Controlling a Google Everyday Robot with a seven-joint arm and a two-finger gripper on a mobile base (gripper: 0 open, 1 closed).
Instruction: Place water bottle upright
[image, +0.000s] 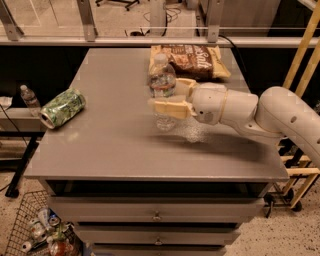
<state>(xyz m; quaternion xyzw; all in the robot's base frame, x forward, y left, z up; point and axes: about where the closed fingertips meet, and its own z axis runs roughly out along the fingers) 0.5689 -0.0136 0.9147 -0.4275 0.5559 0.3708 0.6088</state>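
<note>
The water bottle (162, 82) is clear ribbed plastic with a white cap. It stands upright on the grey table (110, 140), its base resting on the surface near the middle. My gripper (169, 97) reaches in from the right and is open around the bottle's middle, with one tan finger (167, 107) in front of it and the other (186, 85) behind. The white arm (260, 112) stretches off to the right.
A green leaf-patterned can (62, 107) lies on its side near the table's left edge. A brown snack bag (192, 60) lies at the back, just behind the bottle. A small clear bottle (29, 98) stands off the table to the left. A wire basket (35, 227) sits on the floor.
</note>
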